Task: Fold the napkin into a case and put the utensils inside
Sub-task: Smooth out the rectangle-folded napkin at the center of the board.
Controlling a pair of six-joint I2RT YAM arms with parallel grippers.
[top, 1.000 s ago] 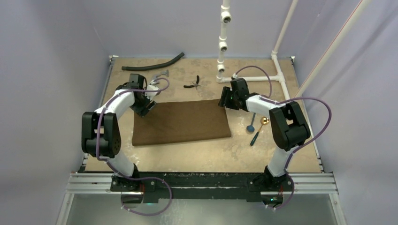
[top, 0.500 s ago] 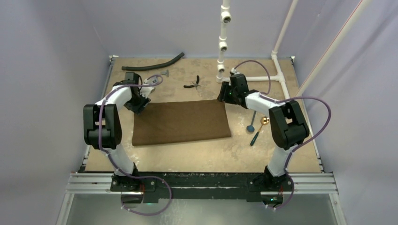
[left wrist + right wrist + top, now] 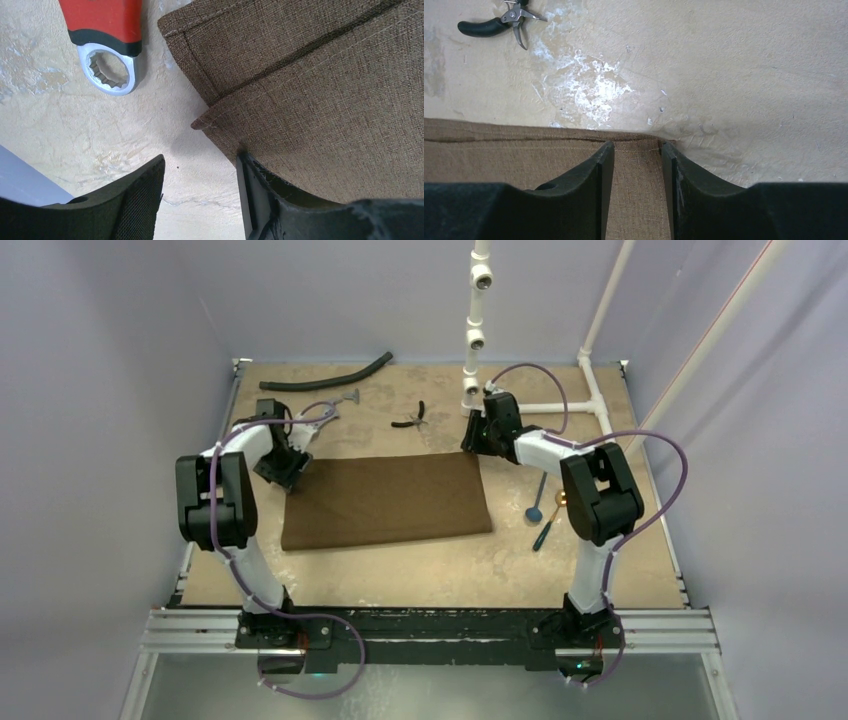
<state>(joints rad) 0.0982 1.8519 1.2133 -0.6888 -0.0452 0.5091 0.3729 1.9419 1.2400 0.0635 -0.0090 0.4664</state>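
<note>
The brown napkin (image 3: 385,502) lies flat in the middle of the table (image 3: 440,565). It is folded over, and at its far left corner you can see two layers, one on top of the other. The left gripper (image 3: 201,159) is down at that corner. Its jaws are apart, with only bare table in the gap. One finger (image 3: 260,195) is right at the edge of the cloth and the other finger is on the table. The right gripper (image 3: 637,145) is down at the far right corner. Its jaws are apart too, with the far edge of the cloth lying between them, not pinched. The utensils (image 3: 540,515) lie on the table just right of the napkin. One is a spoon (image 3: 535,511) with a blue bowl, and a dark thin piece (image 3: 544,532) lies beside it. A wrench (image 3: 107,45) with a red handle lies near the far left corner. Small black pliers (image 3: 499,22) lie farther back, and a black hose (image 3: 325,375) lies along the far edge.
</note>
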